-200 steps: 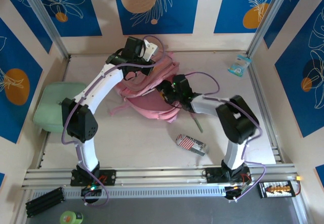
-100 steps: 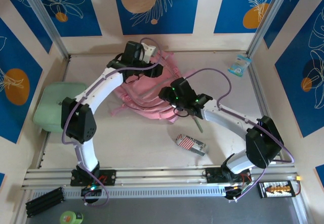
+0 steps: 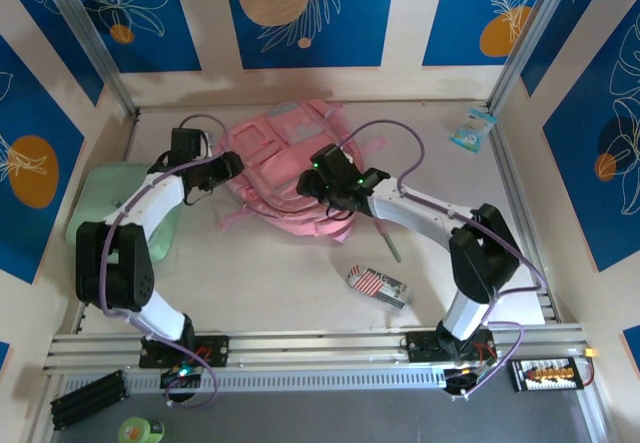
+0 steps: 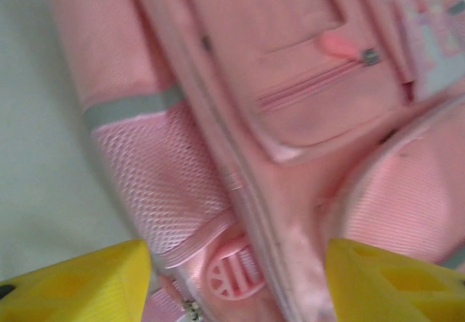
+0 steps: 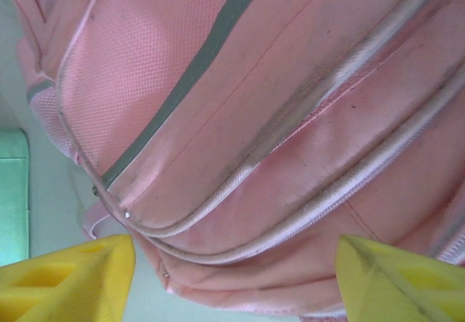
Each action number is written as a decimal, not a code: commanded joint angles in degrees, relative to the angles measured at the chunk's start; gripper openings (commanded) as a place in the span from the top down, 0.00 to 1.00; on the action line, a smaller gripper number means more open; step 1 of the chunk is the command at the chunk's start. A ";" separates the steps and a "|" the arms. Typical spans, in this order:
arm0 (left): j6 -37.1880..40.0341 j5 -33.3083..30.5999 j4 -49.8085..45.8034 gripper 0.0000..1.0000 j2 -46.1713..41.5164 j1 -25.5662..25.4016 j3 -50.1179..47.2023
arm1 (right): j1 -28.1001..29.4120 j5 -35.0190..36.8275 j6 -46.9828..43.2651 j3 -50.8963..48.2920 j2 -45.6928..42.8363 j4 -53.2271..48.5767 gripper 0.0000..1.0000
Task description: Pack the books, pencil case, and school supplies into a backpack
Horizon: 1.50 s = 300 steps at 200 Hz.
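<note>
Left claw: hovering apart, empty, left of pink backpack.
Right claw: hovering apart above it, probably seeking its opening.

No legible text, even on the backpack.

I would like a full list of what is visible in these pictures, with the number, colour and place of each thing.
backpack: one, pink with grey stripes, lying at the middle back of the table.
flat case: one, mint green, at the table's left edge.
pencil case: one, red-and-white striped, near the front, right of centre.
pen: one, green, between the backpack and the pencil case.
small packet: one, teal and white, far right corner.
left gripper: one, yellow fingers, open, at the backpack's left side.
right gripper: one, yellow fingers, open, over the backpack's near part.
</note>
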 commanded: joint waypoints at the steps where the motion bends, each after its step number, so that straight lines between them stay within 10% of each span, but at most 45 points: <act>1: -6.32 2.97 5.40 0.40 3.16 1.25 -1.60 | -1.90 -2.38 -0.49 1.96 2.11 -1.92 0.27; 81: -9.11 3.95 9.97 0.48 13.63 1.45 -0.58 | -8.45 -6.53 -5.96 5.79 10.57 2.00 0.28; 159: -11.14 11.95 16.59 0.99 18.02 0.90 2.64 | -16.79 -11.23 -22.89 19.75 23.26 4.05 0.29; 183: -14.76 14.79 19.21 1.00 17.98 0.47 2.56 | -17.34 -9.41 -25.42 24.98 23.01 -2.00 0.29; 252: -31.08 16.02 30.04 1.00 13.84 -1.93 0.37 | -4.24 3.77 -18.43 21.37 6.95 -19.72 0.28; 300: -34.74 18.23 33.88 1.00 13.11 -2.88 -0.90 | 8.08 2.52 -7.83 26.77 14.27 -18.44 0.43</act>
